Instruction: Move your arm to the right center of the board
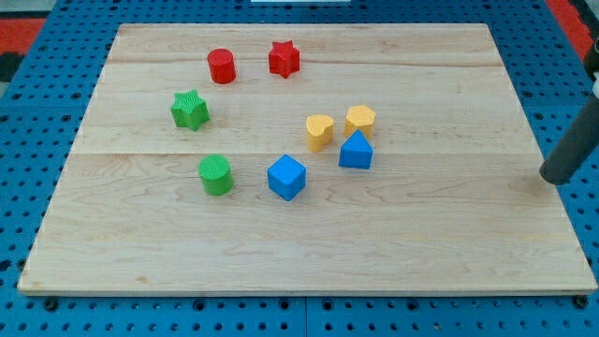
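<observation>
Camera view: my tip (pixel 554 175) rests at the board's (pixel 468 234) right edge, about mid-height, so the target zone lies at or just left of it. I carry no jaws; the rod is bare and touches no block. All blocks sit well to my tip's left: nearest are the blue triangular block (pixel 356 151) and yellow hexagon (pixel 360 119), then the yellow heart (pixel 319 131) and blue cube (pixel 286 177). My judgement: any correction should be small and leftward only, stopping well short of these blocks to avoid disturbing them.
</observation>
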### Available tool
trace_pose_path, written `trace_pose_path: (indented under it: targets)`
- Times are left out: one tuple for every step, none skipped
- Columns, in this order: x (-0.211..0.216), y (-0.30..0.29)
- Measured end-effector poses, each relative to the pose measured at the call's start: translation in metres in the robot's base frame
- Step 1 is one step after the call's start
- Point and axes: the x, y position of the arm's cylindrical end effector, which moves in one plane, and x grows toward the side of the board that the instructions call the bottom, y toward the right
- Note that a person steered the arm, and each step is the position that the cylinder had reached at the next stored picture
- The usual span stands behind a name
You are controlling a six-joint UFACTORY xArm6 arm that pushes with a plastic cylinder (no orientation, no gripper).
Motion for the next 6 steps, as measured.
trace_pose_path:
  targets:
    - [0.000,0.000]
    - [-0.001,-0.001]
    - [-0.009,-0.013]
    - [-0.018,-0.048]
    - [-0.046,-0.081]
    - [-0.075,-0.084]
